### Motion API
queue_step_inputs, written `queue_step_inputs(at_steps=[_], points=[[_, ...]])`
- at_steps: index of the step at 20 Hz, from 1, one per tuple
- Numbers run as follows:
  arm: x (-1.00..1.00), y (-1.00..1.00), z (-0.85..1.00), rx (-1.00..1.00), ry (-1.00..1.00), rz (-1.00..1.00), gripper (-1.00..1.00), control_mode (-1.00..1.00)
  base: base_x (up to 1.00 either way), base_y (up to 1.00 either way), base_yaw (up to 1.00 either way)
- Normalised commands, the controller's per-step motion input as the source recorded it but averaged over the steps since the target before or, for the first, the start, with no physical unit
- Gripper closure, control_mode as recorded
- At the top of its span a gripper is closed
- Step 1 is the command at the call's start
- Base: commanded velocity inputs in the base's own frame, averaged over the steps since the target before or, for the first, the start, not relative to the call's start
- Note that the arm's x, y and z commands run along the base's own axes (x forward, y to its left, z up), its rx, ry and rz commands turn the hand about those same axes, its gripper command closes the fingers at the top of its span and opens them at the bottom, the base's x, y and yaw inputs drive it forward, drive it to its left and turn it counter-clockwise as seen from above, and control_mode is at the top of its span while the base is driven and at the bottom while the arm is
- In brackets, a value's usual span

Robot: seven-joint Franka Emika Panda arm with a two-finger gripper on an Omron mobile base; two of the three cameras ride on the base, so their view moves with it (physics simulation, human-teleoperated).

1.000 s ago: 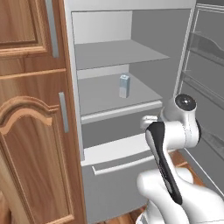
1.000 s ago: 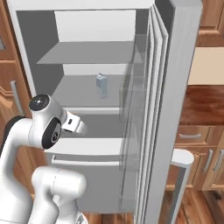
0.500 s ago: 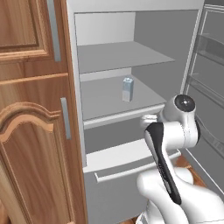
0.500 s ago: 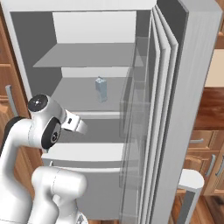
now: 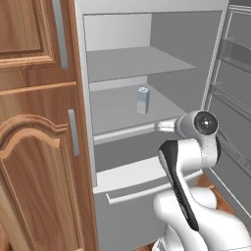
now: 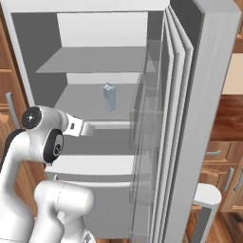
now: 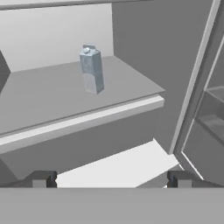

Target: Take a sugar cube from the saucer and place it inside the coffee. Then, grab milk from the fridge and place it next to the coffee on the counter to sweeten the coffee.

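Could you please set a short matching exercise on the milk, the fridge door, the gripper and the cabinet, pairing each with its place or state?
Things:
1. milk
2. fridge door
3. gripper
4. cabinet

Places or states:
A. swung open
B. brown wood, left of the fridge
C. upright on the middle shelf
D. open, holding nothing, below the shelf's level

Pairs: 1-C, 2-A, 3-D, 4-B

Bare shelf all round the milk (image 7: 91,69); fridge (image 5: 186,59) front open (door swung wide)
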Motion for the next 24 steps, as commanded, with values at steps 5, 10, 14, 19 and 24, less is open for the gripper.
queue_step_inputs(at_steps=[5, 10, 14, 19, 24], points=[[0.44, 0.07, 0.19, -0.02, -0.01, -0.01, -1.0, -1.0, 0.0, 0.0, 0.0], [0.47, 0.08, 0.0, -0.01, 0.0, 0.0, -1.0, -1.0, 0.0, 0.0, 0.0], [0.41, 0.03, 0.0, 0.0, 0.0, 0.0, -1.0, -1.0, 0.0, 0.0, 0.0], [0.26, 0.02, 0.0, -0.02, 0.0, 0.0, -1.0, -1.0, 0.0, 0.0, 0.0], [0.25, 0.05, 0.0, -0.03, 0.0, 0.0, -1.0, -1.0, 0.0, 0.0, 0.0]])
